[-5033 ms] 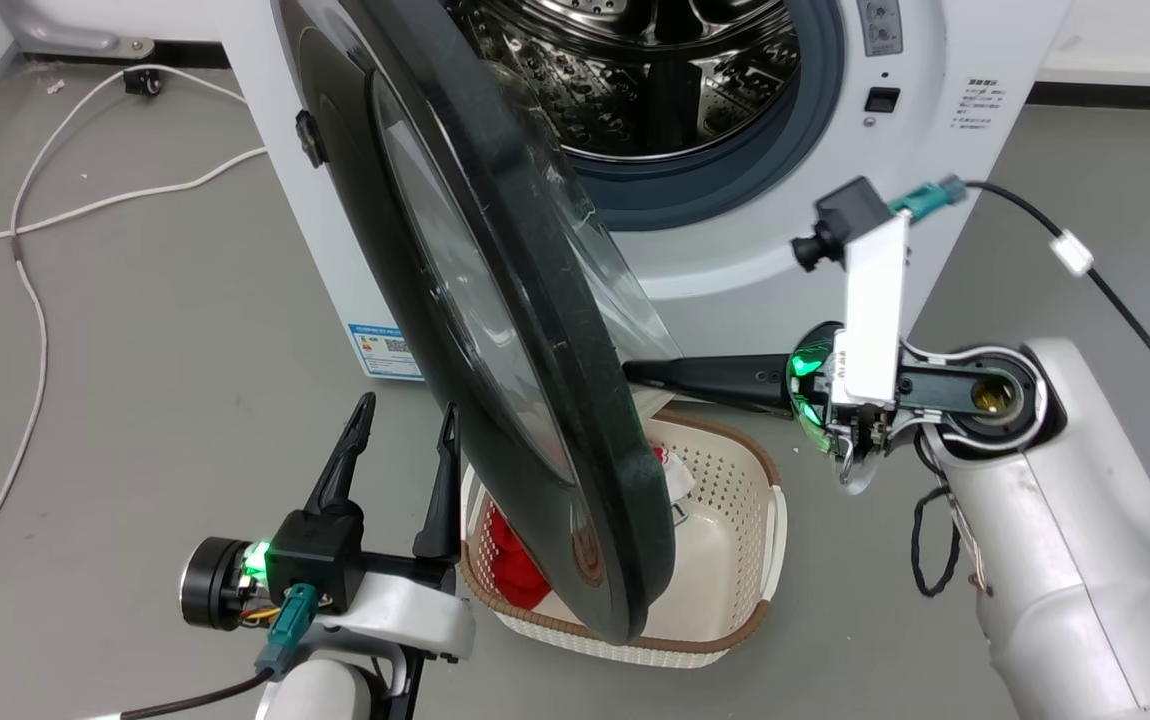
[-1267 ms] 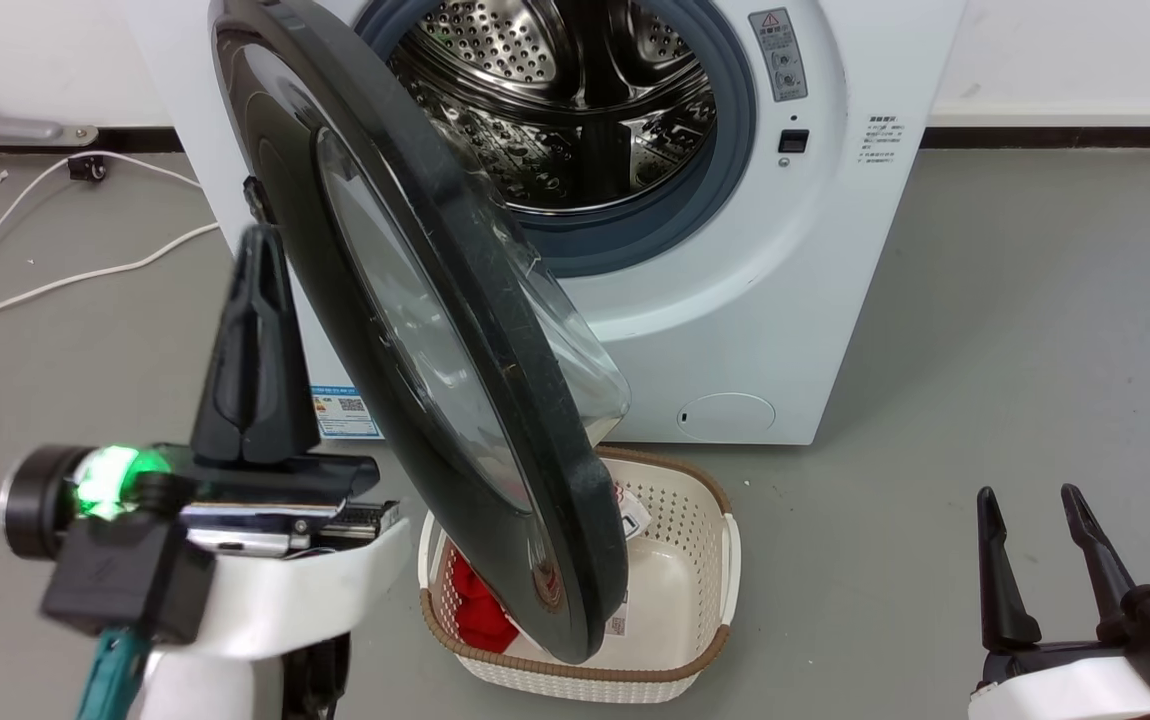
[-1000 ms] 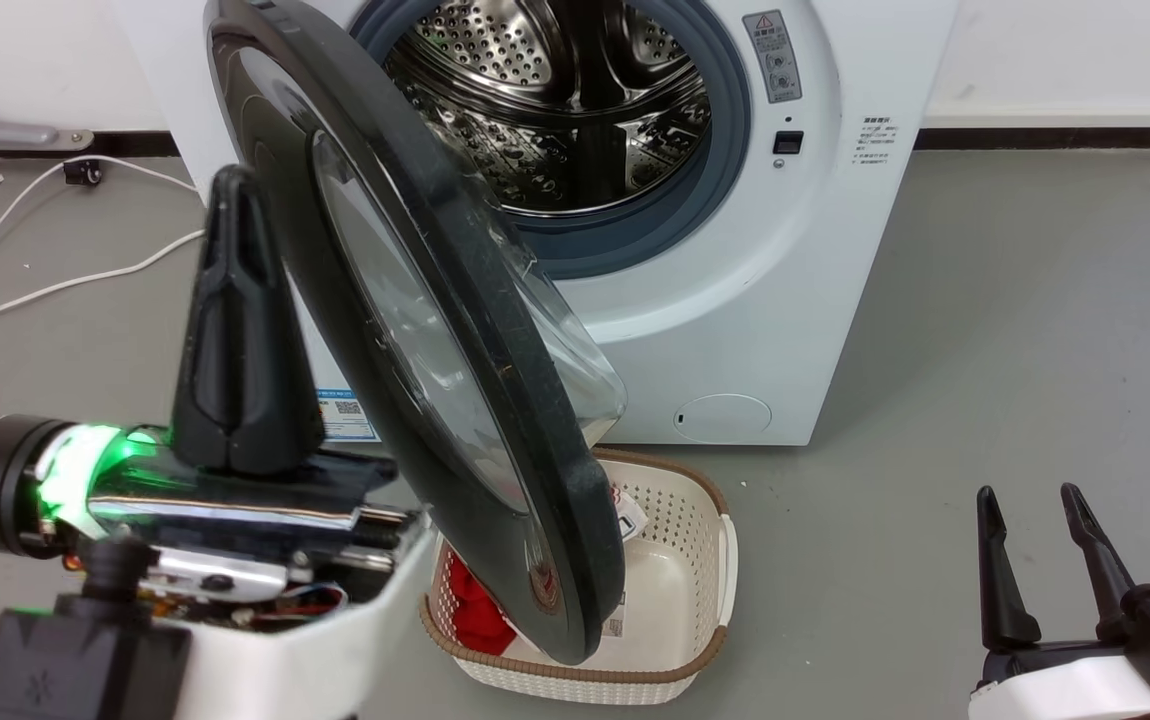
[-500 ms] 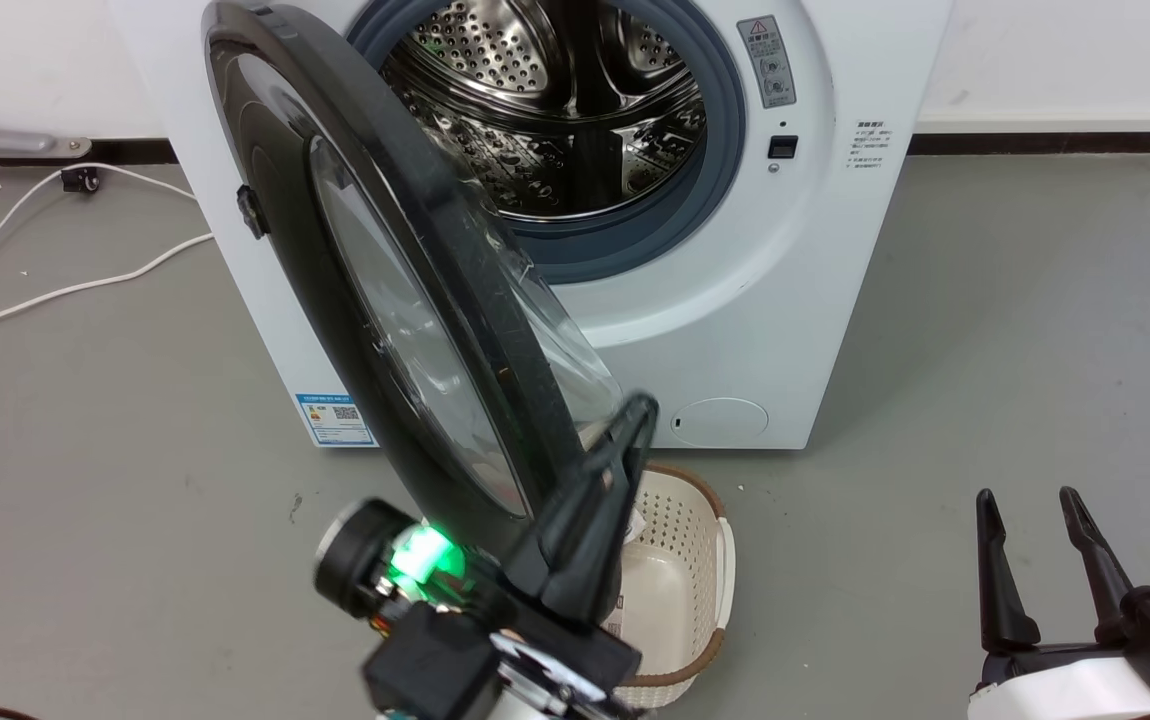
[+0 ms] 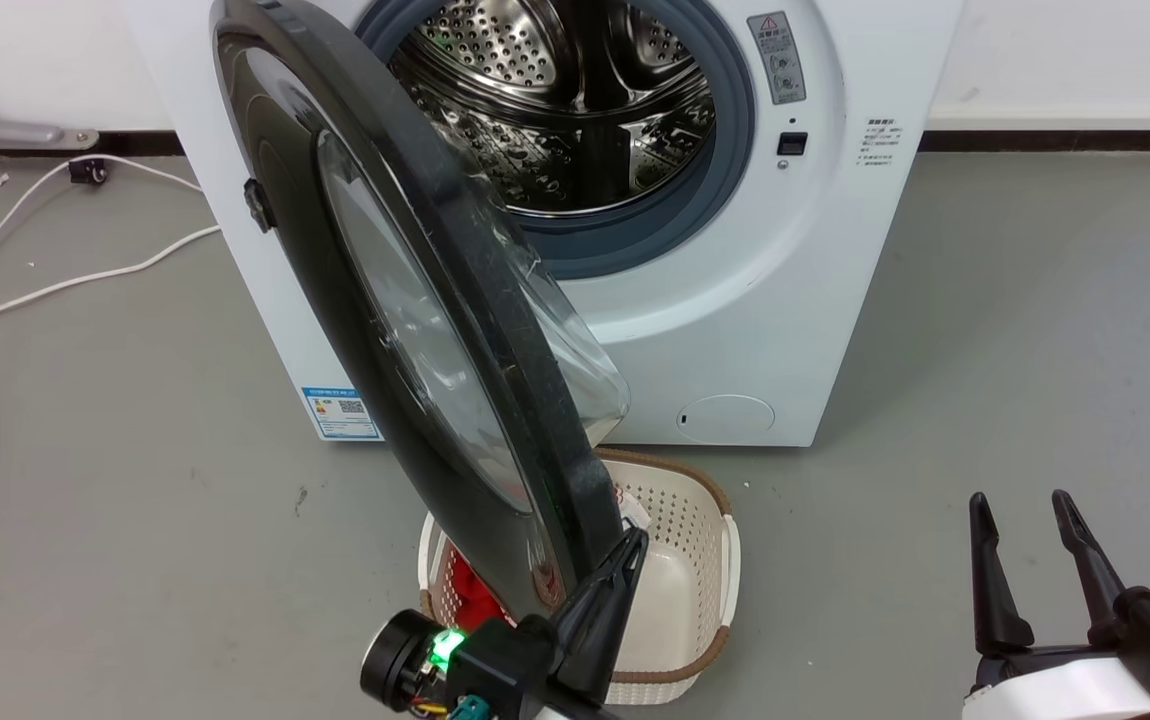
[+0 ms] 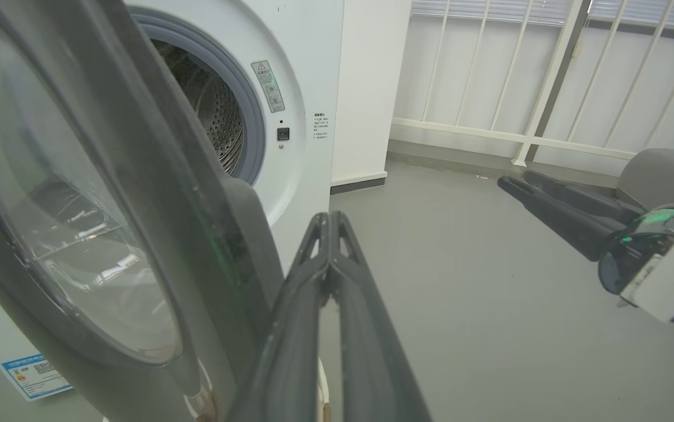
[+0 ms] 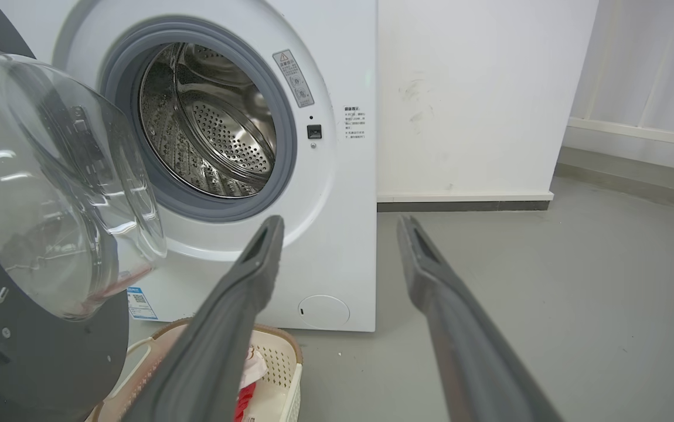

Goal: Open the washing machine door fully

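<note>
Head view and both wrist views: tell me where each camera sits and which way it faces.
Head view: on the head, looking down at the washing machine door; left gripper and right gripper low.
Left wrist view: along its shut fingers, beside the door's edge.
Right wrist view: between open fingers, toward the washing machine.
All three share the door.

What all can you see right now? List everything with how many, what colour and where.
washing machine: one, white, against the wall
washing machine door: one, glossy black with clear glass, open, left of the drum
drum: one, steel, inside the opening
gasket: one, grey, around the drum
basket: one, cream with brown rim, floor below the door
cloth: one, red, in the basket
label: one, blue, low on the machine front
cable: at least one, white, floor at far left
left gripper: one, dark, shut, by the door's lower edge
right gripper: one, dark, open, lower right
</note>
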Controlling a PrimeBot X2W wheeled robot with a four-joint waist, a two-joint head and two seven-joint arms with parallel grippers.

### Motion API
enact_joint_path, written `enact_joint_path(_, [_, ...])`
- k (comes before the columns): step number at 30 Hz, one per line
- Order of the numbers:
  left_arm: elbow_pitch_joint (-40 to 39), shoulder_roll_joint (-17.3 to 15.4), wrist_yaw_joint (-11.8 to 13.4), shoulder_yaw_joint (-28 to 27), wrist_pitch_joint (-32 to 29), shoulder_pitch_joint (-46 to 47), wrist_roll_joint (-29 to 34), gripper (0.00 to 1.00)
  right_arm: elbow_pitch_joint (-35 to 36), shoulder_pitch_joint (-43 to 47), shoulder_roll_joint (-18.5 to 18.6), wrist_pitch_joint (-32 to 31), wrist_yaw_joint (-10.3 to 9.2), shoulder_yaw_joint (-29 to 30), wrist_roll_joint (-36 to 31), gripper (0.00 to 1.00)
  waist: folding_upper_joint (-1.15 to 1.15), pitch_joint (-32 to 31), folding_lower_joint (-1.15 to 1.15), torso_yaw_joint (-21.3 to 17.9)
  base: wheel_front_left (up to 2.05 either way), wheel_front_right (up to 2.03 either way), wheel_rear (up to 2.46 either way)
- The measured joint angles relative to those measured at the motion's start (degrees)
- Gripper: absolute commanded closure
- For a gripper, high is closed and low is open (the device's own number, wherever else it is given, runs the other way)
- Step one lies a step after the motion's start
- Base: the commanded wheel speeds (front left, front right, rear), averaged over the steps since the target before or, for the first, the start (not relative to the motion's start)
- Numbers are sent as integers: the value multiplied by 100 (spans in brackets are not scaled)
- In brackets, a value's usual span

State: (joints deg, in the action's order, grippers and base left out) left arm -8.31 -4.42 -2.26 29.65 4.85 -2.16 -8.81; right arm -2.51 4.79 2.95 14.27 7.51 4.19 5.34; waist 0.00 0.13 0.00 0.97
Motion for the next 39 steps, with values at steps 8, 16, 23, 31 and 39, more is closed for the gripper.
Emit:
enact_joint_path(8, [780, 107, 142, 48, 308, 588, -130, 100, -18, -34, 0, -25, 0, -43, 18, 0, 0, 141, 0, -50, 0, 0, 0])
enact_joint_path(16, [1349, 147, 325, 265, 524, 1126, -309, 100, -101, -127, 0, -23, 0, -73, 89, 0, 0, 240, 0, -164, 0, 0, 0])
enact_joint_path(23, [1633, 182, 499, 347, 593, 1301, -419, 100, -160, -159, 0, -16, 0, -67, 136, 0, 0, 272, 0, -193, 0, 0, 0])
enact_joint_path(31, [1722, 183, 634, 375, 600, 1284, -470, 100, -221, -159, 0, -11, 0, -86, 192, 0, 0, 219, 0, -133, 0, 0, 0])
enact_joint_path(39, [1666, 94, 804, 359, 601, 1042, -505, 100, -233, -147, 0, -13, 0, -100, 210, 0, 0, 114, 0, -66, 0, 0, 0])
